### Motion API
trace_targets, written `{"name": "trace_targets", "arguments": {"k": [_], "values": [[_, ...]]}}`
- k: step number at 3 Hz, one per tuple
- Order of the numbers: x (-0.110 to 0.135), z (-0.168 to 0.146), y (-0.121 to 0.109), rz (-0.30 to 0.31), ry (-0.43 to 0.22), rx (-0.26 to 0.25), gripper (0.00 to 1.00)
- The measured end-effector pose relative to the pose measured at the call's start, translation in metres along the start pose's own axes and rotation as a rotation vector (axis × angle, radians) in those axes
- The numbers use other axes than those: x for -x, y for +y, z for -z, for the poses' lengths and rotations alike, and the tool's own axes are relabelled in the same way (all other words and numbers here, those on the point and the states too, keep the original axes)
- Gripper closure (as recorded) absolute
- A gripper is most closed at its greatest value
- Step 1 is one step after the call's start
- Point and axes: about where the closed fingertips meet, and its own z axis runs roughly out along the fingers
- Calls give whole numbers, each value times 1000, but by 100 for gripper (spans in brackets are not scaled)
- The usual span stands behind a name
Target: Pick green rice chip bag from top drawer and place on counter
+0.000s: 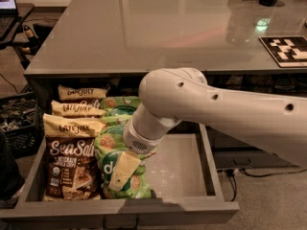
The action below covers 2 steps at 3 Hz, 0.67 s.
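Gripper (pixel 122 170) down in the open top drawer (pixel 211 169), over the front green rice chip bag (pixel 136 185) (whether it grips cannot be told). The bag lies beside brown bags (pixel 71 163), below the counter (pixel 144 32).

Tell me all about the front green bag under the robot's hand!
The green rice chip bag is a bright-green crinkly pouch with a dark-green circle, white lettering and pictures of round tan chips. It lies flat in the top drawer, beside a brown Sea Salt bag, other green bags behind it. The gripper sits over its middle, covering part.
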Motion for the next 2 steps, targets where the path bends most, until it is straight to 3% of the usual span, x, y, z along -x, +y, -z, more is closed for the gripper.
{"name": "trace_targets", "arguments": {"k": [2], "values": [[3,-11,5,28,2,8,41]]}}
